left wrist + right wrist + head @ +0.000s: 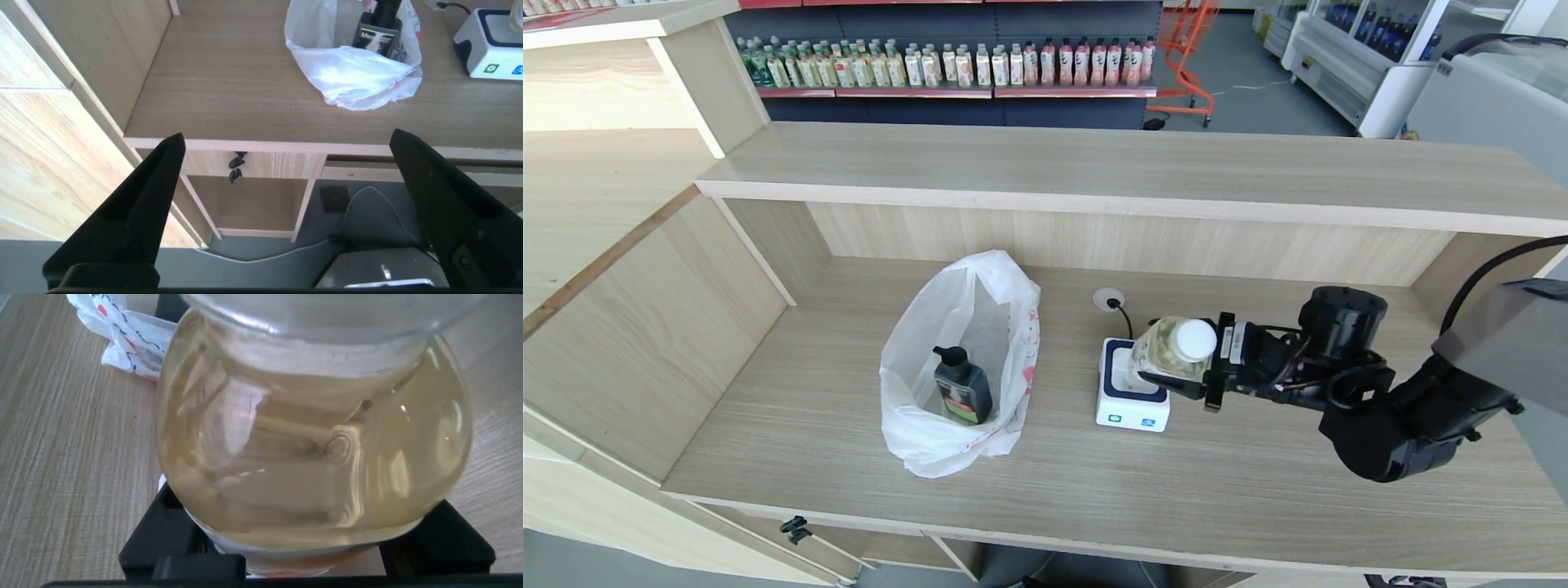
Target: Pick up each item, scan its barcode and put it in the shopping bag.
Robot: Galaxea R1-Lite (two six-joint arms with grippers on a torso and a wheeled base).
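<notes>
My left claw [288,143] sits off the front edge of the desk [792,425], its jaws spread wide with nothing between them. On the desk, the white shopping bag [913,351] stands open with a dark pump bottle [962,394] upright inside it, and the white barcode scanner [1131,404] sits to its right, apart from it. My right claw [1170,363] is closed around a clear bottle [1168,347] of pale yellow liquid with a white cap, holding it tilted directly over the scanner's dark top face; I cannot tell whether bottle and scanner touch.
</notes>
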